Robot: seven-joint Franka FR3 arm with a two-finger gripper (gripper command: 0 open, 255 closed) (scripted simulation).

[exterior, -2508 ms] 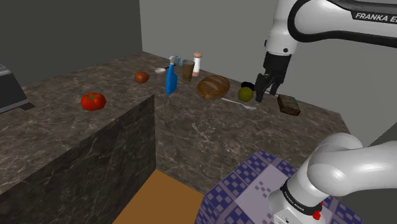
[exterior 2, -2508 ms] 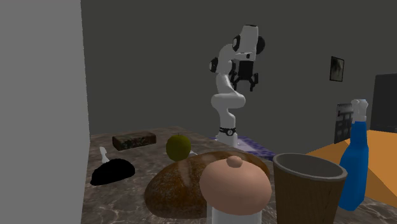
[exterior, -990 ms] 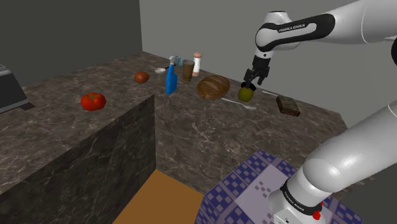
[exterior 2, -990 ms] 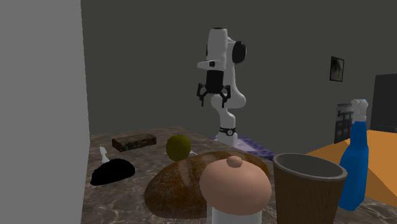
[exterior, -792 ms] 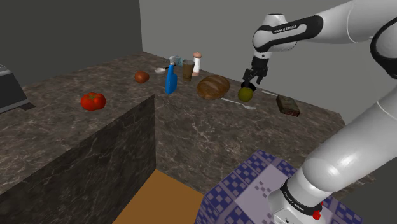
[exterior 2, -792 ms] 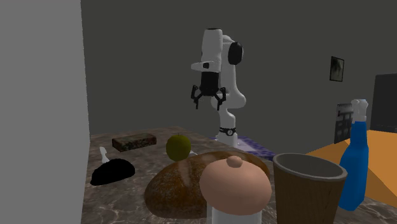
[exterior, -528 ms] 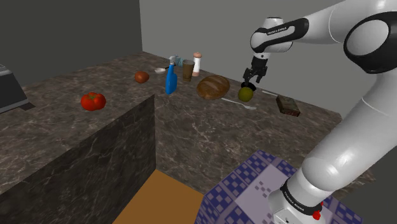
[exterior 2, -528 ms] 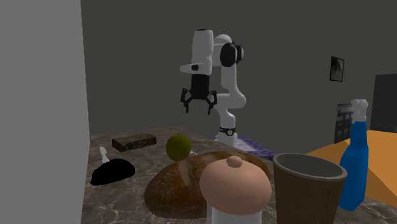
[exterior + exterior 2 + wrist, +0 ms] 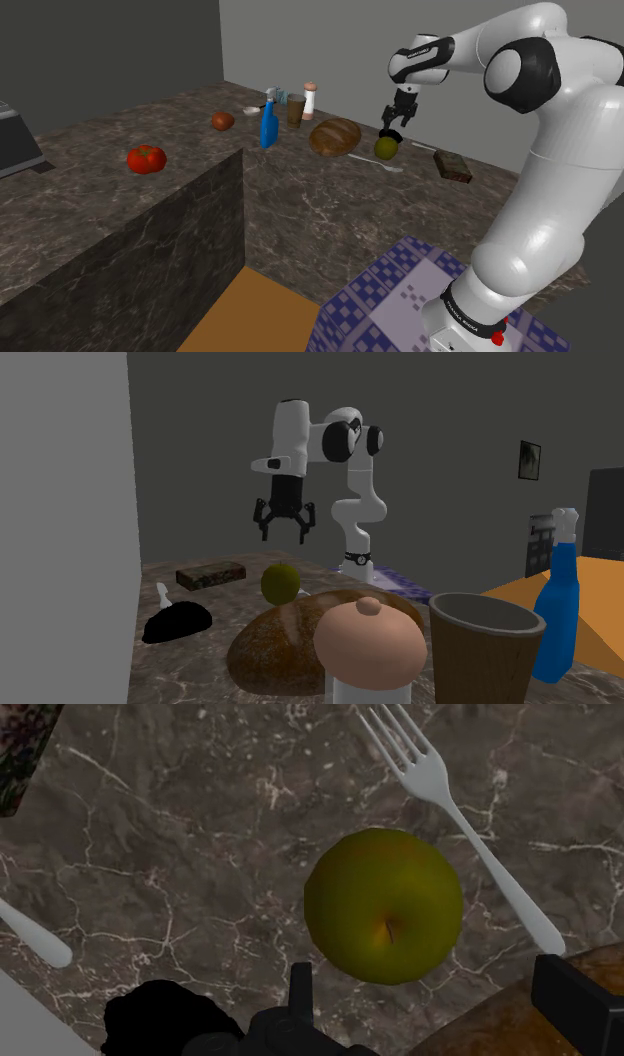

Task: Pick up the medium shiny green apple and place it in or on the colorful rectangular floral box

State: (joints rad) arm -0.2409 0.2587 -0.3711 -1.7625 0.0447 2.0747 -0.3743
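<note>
Hovering spread-fingered above the green apple (image 9: 384, 904), the gripper (image 9: 284, 535) could clip the adjacent fork (image 9: 470, 834) or bread loaf (image 9: 500, 1019) when lowered.

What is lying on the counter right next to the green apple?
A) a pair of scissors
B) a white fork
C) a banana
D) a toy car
B: the wrist view shows a white fork lying flat on the dark marbled counter, just beside the green apple.
</note>
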